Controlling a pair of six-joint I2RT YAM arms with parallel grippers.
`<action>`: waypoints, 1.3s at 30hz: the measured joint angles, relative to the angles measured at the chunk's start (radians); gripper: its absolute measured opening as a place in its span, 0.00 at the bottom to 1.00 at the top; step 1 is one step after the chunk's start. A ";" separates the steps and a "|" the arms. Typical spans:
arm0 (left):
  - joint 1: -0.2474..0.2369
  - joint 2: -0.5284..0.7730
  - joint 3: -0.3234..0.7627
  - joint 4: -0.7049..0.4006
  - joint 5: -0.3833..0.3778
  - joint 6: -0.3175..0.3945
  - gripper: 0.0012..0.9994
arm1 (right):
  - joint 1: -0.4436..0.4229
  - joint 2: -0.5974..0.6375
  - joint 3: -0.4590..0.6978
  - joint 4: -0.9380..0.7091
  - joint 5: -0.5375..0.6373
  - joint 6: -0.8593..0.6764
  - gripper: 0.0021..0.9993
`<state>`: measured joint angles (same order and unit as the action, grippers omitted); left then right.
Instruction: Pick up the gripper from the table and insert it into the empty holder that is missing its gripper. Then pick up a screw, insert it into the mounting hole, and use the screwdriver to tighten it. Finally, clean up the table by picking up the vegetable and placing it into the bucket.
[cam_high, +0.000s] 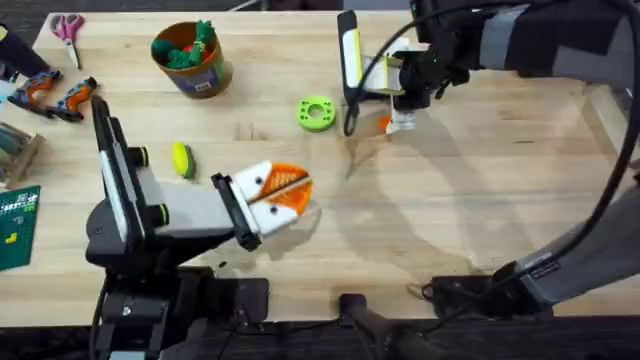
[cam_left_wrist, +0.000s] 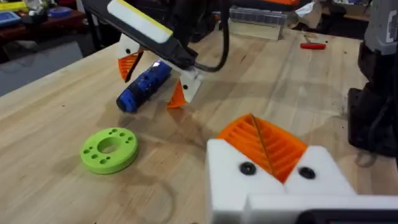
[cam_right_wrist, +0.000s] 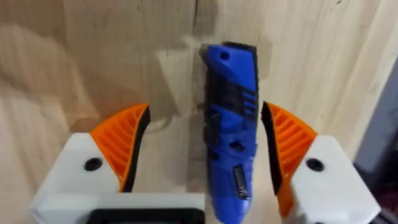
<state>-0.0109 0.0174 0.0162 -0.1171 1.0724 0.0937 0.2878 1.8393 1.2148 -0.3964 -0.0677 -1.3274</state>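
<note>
Two pincers are recorded. The right pincer (cam_right_wrist: 205, 155) stands wide open astride the bright blue cylindrical screwdriver (cam_right_wrist: 229, 118), which lies flat on the pale wooden desk (cam_high: 450, 200) between the orange ribbed pads, its long axis running along the fingers; a gap is visible on either side, so no grip is judged made. The left pincer (cam_high: 275, 195), shut and empty, rests nearer the desk's front. Open desk surrounds the tool; the lime-green ring disc (cam_left_wrist: 110, 149) lies nearby, clear of it.
</note>
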 joint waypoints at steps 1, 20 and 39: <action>0.000 0.000 0.000 0.000 0.000 0.000 0.23 | 0.007 -0.003 0.000 -0.003 0.000 0.037 0.99; 0.000 0.000 0.000 0.017 -0.126 -0.103 0.99 | 0.139 -0.362 0.000 -0.264 0.000 1.039 0.99; 0.000 0.289 0.778 -0.970 -0.646 -0.181 0.99 | 0.069 -0.827 0.000 -0.741 -0.001 1.411 0.99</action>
<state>-0.0109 0.3066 0.7941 -1.0867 0.4266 -0.0868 0.3572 1.0125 1.2148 -1.1369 -0.0689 0.0837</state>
